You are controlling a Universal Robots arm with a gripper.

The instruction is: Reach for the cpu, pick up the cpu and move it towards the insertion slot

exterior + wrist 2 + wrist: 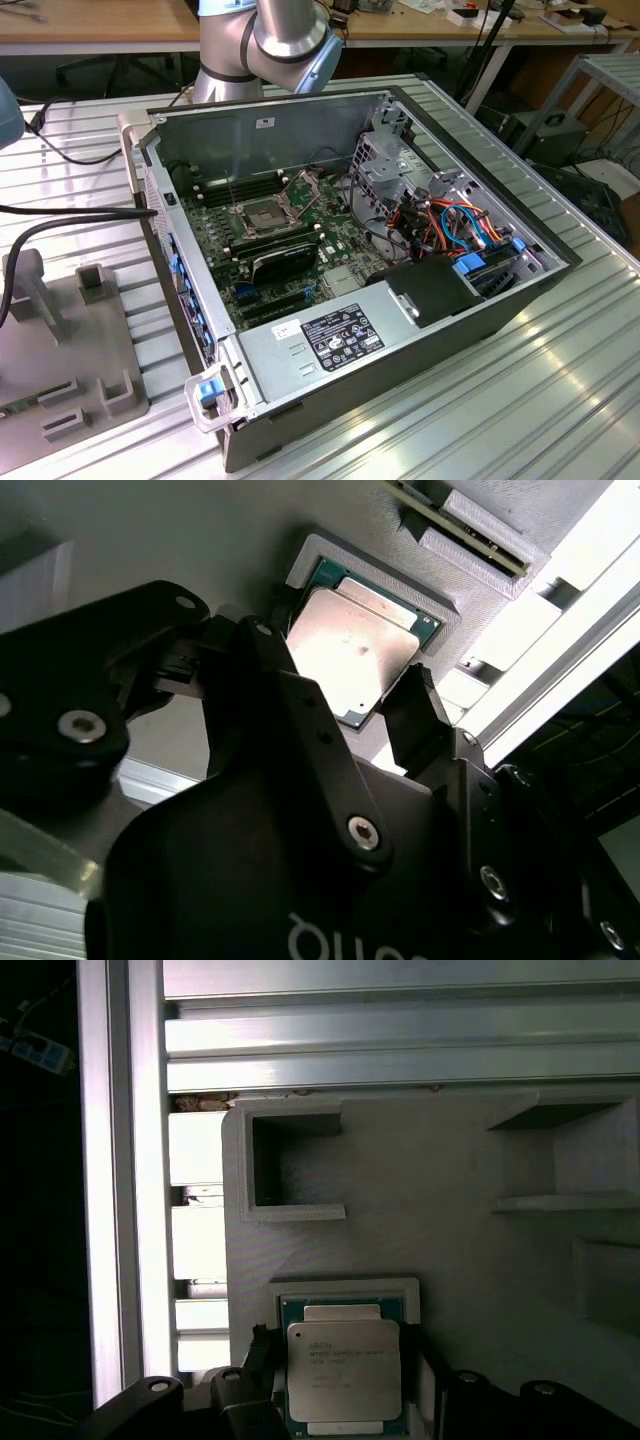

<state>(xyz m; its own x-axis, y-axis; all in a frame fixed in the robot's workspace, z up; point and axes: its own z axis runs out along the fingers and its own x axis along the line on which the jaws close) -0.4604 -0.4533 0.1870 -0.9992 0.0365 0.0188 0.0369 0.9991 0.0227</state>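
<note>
Looming closest, the black gripper (pixel 340 660) is hanging with its fingers spread, straddling the cpu (pixel 343 1365) without clamping it. That chip is lying flat in its recessed pocket on the grey holder tray (pixel 430 1180), not yet lifted. Reaching is looking nearly finished; grasping and carrying are remaining. Well apart, the insertion slot (pixel 262 215) is sitting inside the open computer case (pixel 250 135).

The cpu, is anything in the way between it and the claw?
Nothing that shows. In the second wrist view the claw hangs right over the cpu, one finger at each side, with only open space between them. The cpu lies bare in its grey holder.
</note>
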